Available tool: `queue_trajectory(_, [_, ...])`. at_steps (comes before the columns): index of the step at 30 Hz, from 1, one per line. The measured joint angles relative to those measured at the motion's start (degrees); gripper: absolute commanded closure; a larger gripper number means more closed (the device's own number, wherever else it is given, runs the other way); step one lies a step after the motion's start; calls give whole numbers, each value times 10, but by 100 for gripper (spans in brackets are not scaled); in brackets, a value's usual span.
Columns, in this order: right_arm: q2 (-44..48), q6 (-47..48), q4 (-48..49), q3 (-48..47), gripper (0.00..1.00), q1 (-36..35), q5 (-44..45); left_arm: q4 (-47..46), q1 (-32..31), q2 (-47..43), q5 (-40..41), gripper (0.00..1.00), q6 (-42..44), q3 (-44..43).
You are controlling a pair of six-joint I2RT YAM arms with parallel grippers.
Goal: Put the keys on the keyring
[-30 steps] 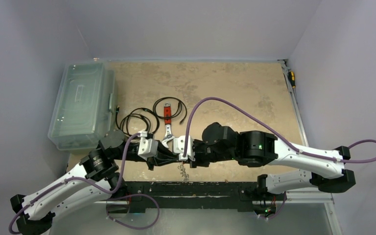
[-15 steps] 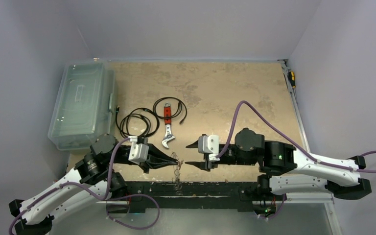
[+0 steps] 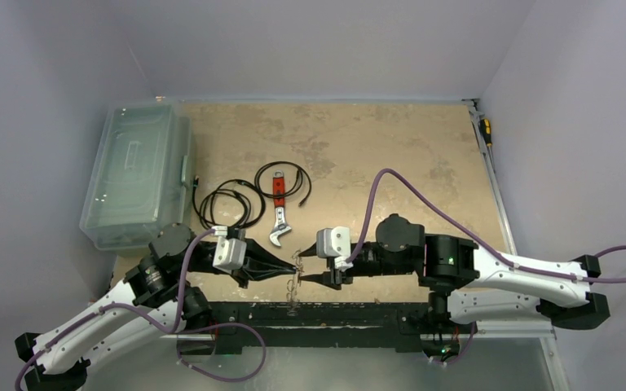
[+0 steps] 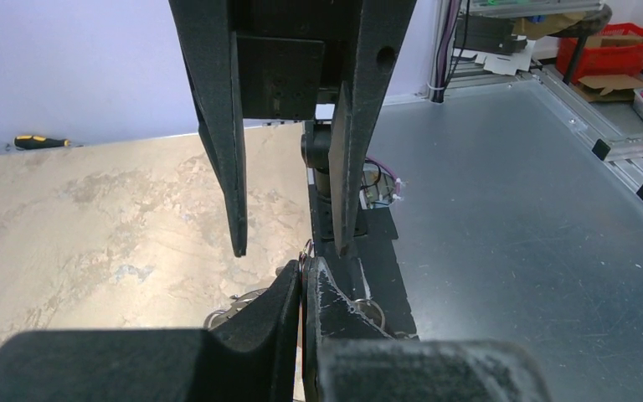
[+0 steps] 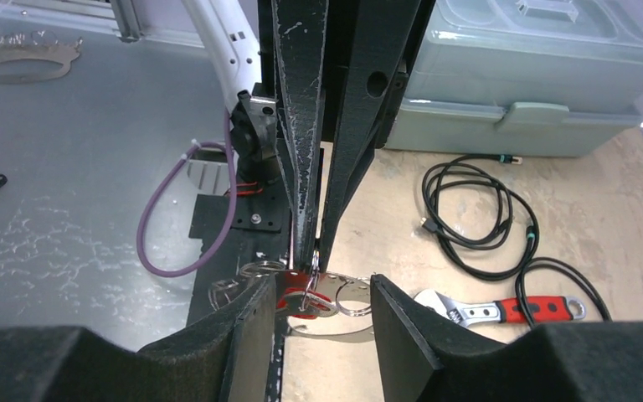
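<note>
Soft, even light; blurry foreground.

The keyring (image 3: 297, 264), a flat silvery metal strip, is pinched at its top between my left fingers (image 4: 278, 308) and hangs off the table at six o'clock on its near edge. Small wire rings dangle along it.

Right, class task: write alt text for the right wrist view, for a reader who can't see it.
The left claw points in from the top, shut on the keyring, just ahead of the open right claw. Behind, on the tan table, lie a red-handled wrench, black cables and a clear box.
</note>
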State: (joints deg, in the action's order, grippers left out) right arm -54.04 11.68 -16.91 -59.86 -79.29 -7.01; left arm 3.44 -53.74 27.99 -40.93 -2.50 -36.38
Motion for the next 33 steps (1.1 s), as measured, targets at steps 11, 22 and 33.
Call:
queue_trajectory(11, [-25, -15, 3, 1, 57, 0, 1, 0, 0, -10, 9, 100, 0, 4])
queue_trajectory(22, [-13, -23, 2, 1, 67, 0, 16, 5, 1, -11, 15, 100, 0, 5])
queue_trajectory(33, [-13, -29, -2, 1, 94, 0, 14, 7, 1, -11, 22, 100, 0, 5])
